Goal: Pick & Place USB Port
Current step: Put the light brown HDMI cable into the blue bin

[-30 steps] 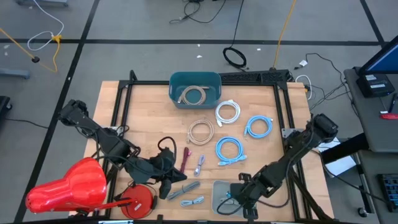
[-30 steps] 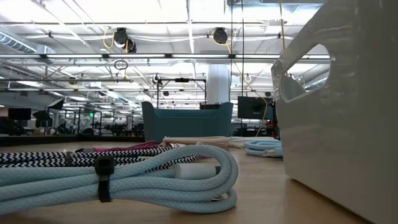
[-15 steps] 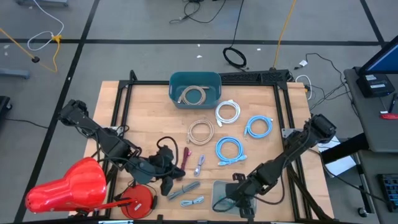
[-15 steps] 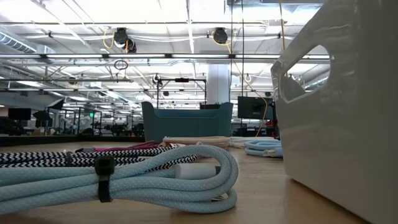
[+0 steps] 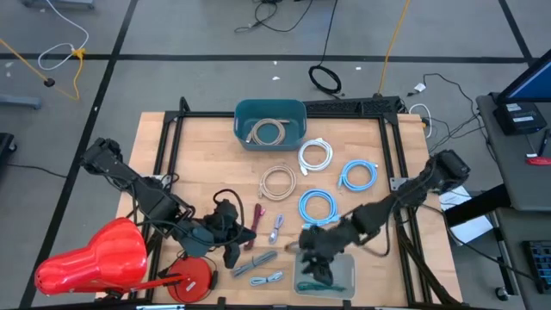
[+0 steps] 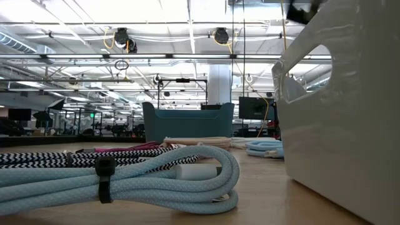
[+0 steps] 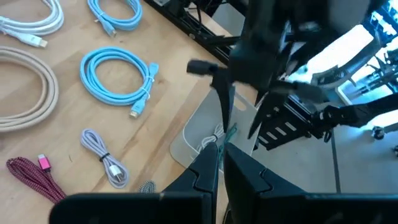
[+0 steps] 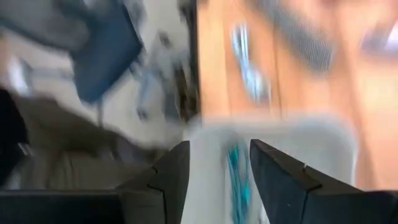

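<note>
My right gripper [image 5: 315, 269] hangs over the grey bin [image 5: 344, 274] at the near edge of the table, fingers [image 8: 280, 177] spread with a clear gap between them. Nothing is pinched there. Below that gap, inside the bin, lies a teal cable [image 8: 236, 174], blurred. My left gripper [image 5: 232, 247] hangs high over the wood beside the maroon cable [image 7: 28, 177], its fingers [image 7: 202, 174] nearly pressed together, only a thin slit showing. A grey USB cable [image 7: 106, 162] lies on the table just ahead of them, apart from both grippers. The blue coil [image 5: 317, 208] rests farther on, between my two arms.
</note>
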